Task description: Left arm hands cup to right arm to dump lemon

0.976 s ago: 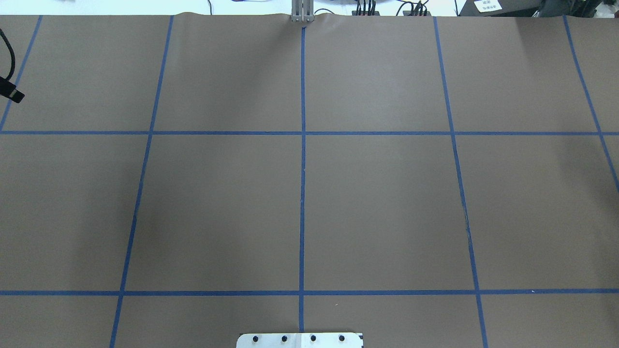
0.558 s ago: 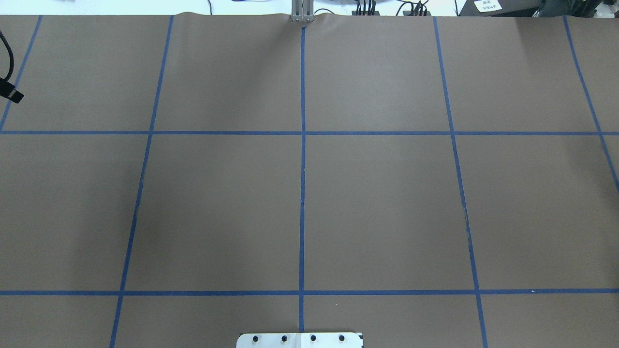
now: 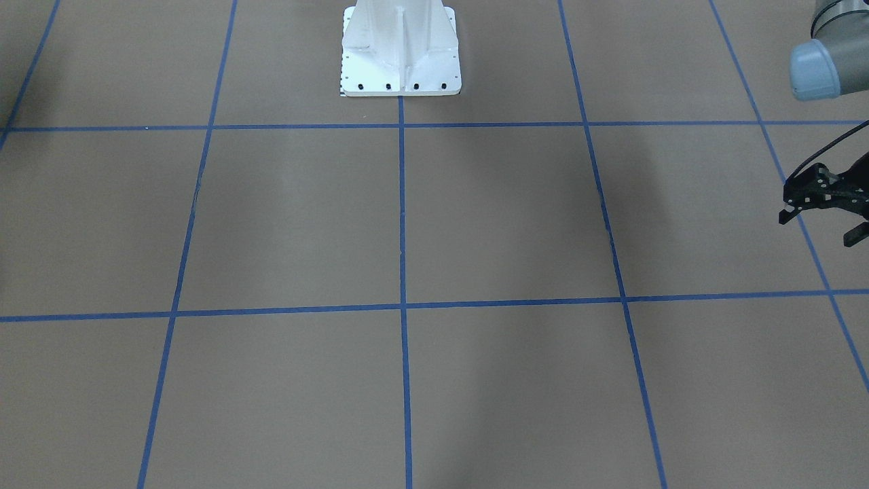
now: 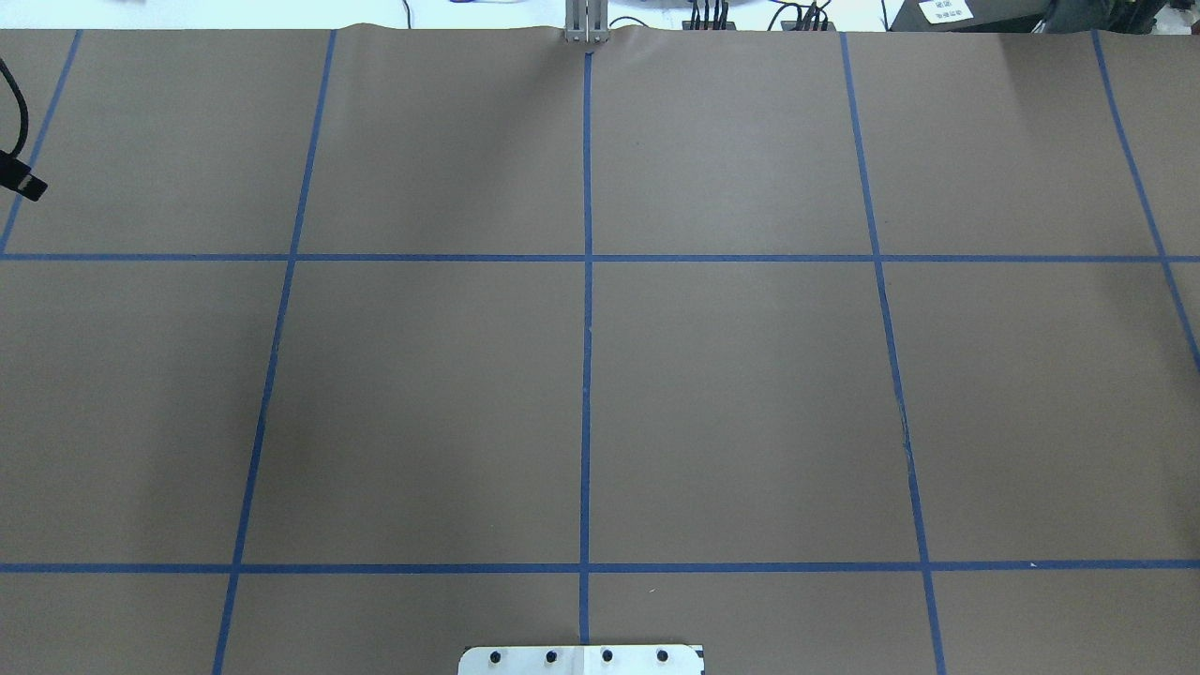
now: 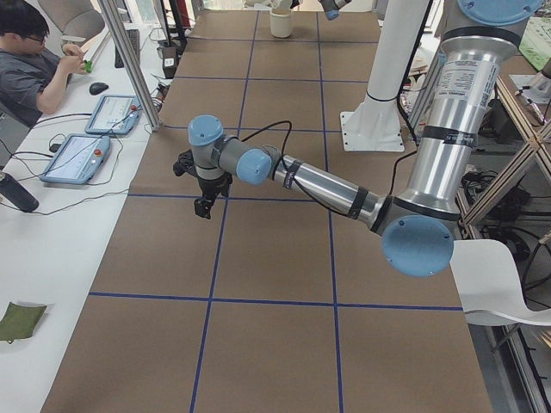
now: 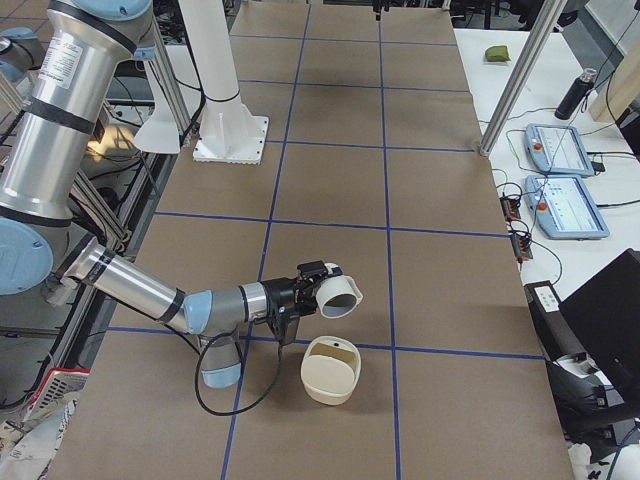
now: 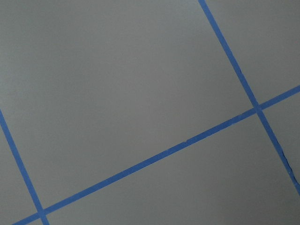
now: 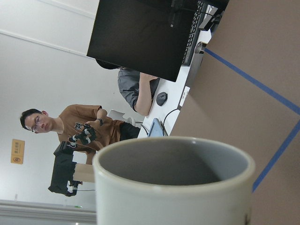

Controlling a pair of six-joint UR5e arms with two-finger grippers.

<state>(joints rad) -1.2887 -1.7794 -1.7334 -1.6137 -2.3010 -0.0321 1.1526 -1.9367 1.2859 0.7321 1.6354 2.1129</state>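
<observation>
Brown paper: the worktop (image 4: 750, 394) is covered with it from edge to edge and is divided into large rectangles by blue tape lines (image 4: 587, 375).
White pedestal (image 3: 400, 51): it is bolted down at the robot's side, on the centre tape line.
Side bench (image 6: 610, 262): it is white and set along the operators' side; two tablets (image 6: 562, 150), a dark bottle (image 6: 580, 95) and a green cloth (image 6: 497, 53) are laid on it.
People: one operator (image 5: 34, 69) is seated at the bench; a man in a brown shirt (image 8: 75, 129) is seen below a dark monitor (image 8: 145, 37).
Left end effector (image 3: 819, 225): it is partly cut off by the front view's edge; its fingers are spread apart over the worktop, with nothing between them.
Cup (image 6: 338, 292): it is seen off the worktop at the tip of the right end effector (image 6: 315, 290), tipped over, just above a cream tub (image 6: 331, 372) that is stood on a tape line.
Right grip: the fingers are closed on the cup and hold it.
Lemon: it cannot be made out; the cup's floor is hidden behind its rim in the wrist view.
</observation>
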